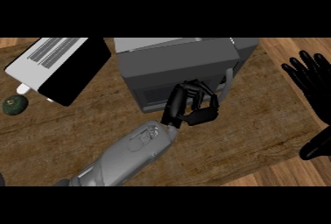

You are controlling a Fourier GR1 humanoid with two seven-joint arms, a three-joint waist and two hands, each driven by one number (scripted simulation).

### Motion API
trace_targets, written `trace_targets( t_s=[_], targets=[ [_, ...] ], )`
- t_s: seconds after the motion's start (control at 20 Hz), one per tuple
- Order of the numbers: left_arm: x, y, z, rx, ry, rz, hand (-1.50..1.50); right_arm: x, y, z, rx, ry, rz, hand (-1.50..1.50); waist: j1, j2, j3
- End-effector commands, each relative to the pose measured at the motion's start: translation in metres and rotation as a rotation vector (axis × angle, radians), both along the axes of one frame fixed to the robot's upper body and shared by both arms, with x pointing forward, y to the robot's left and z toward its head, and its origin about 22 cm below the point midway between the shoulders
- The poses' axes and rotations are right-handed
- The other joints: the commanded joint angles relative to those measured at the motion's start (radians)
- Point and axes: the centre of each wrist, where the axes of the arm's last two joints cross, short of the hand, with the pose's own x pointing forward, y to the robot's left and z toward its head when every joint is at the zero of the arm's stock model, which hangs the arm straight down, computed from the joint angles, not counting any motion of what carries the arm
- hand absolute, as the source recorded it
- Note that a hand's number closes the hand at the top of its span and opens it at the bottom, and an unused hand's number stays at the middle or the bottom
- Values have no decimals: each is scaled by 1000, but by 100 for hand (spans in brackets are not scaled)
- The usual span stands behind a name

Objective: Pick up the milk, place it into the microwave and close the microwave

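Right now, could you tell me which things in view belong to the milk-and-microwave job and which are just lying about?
Job: microwave; left hand, curled at its door. No milk shows.
Lying about: toaster; dark green fruit; right hand, resting open at the right edge.

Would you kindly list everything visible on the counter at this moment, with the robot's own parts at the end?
microwave: one, dark grey, top centre of the counter, its door slightly open
toaster oven: one, white with a black face, upper left, lying at an angle
avocado: one, dark green, far left edge, below the toaster oven
counter: one, brown wood grain, under everything
milk: none in sight
left forearm: one, grey, rising from the lower edge toward the microwave
left hand: one, black, fingers curled, in front of the microwave's door near the handle side
right hand: one, black, open with fingers up, resting at the right edge
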Motion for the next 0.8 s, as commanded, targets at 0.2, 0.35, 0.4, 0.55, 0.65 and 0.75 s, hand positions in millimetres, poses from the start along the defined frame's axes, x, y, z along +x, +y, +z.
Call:
trace_targets(
  t_s=[0.2,0.35,0.4,0.55,0.65,0.75],
  targets=[
    [28,6,20,-110,-36,92,150,2,3,13,9,-6,74,-150,-33,17,-1],
    [31,5,25,-136,-41,87,150,3,-4,20,12,-18,62,-150,-43,21,2],
    [31,7,23,-144,-49,100,150,4,-3,25,12,-31,69,-150,-47,23,0],
    [32,7,23,-158,-53,101,150,5,-4,32,16,-44,77,-150,-48,21,2],
    [33,7,23,-171,-60,104,150,7,-1,37,13,-49,89,-150,-44,25,1],
    [34,8,21,-171,-55,103,150,7,-3,40,13,-59,91,-150,-56,29,2]
  ],
)
